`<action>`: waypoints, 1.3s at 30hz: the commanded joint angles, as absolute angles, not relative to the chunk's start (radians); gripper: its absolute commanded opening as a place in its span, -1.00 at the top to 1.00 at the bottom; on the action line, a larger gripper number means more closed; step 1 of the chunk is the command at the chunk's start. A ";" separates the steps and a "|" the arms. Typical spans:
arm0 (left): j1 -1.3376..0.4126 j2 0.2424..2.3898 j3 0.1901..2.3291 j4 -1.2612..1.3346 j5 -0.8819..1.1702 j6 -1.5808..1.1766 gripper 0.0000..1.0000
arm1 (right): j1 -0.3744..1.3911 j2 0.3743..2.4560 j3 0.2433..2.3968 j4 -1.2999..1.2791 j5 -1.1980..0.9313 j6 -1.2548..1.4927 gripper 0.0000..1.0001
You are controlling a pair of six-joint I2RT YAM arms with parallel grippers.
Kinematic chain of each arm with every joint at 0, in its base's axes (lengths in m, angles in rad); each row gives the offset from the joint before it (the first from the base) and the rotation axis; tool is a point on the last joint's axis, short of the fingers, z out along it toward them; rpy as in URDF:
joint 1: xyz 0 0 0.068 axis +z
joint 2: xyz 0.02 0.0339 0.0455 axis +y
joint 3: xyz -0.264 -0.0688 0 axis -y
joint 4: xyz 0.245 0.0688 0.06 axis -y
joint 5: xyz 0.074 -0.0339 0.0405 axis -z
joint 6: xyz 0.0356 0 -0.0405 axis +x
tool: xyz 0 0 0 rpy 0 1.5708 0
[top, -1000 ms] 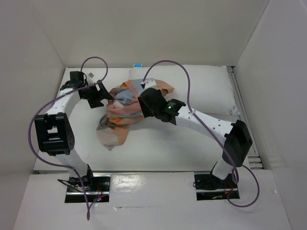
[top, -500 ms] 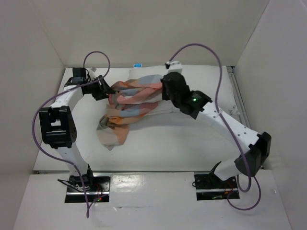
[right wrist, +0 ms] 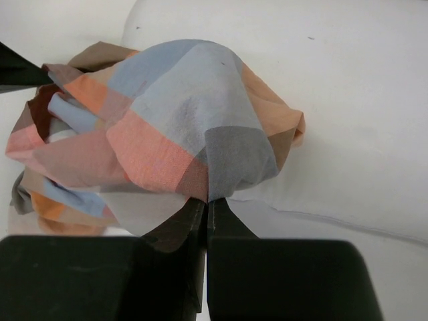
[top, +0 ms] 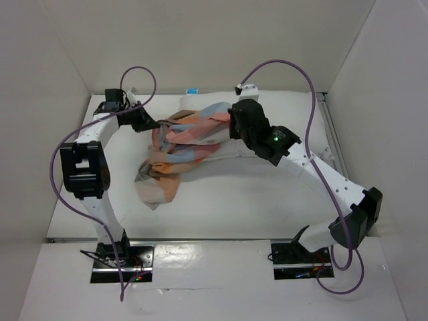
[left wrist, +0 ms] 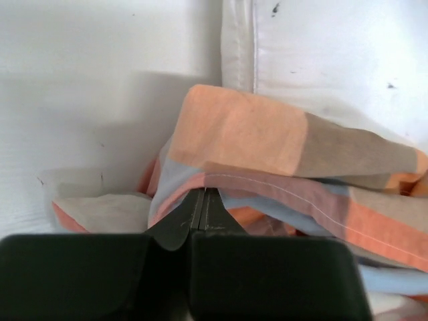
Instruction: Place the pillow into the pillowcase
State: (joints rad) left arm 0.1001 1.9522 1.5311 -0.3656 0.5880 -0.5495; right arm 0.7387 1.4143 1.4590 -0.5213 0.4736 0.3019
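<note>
The checked pillowcase (top: pixel 180 144) in orange, blue, grey and tan lies bunched at the table's back left, its upper part draped over the near end of the white pillow (top: pixel 294 120). My left gripper (top: pixel 155 124) is shut on the pillowcase's left hem (left wrist: pixel 200 184). My right gripper (top: pixel 229 128) is shut on a fold at its right side (right wrist: pixel 210 190), over the pillow (right wrist: pixel 348 100). A corner of the pillow (left wrist: pixel 321 47) with small dark specks shows behind the cloth in the left wrist view.
White walls (top: pixel 60 60) close in the table on three sides. A small blue tag (top: pixel 192 90) sits at the back edge behind the pillow. A metal rail (top: pixel 338 154) runs along the right side. Purple cables (top: pixel 301 73) arc above both arms.
The right gripper has carried its fold of pillowcase back and to the right over the pillow, stretching the cloth. The left gripper has shifted slightly back and closed on the left hem.
</note>
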 commanded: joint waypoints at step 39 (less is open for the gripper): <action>0.261 1.767 1.921 -0.550 0.572 -0.520 1.00 | 0.509 2.091 2.523 -0.662 -0.029 0.198 1.00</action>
State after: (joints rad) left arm 0.2420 1.8534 1.7588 -0.5053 0.5755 -0.5102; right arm 0.5262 1.9381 2.1494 -0.6132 0.1413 0.2291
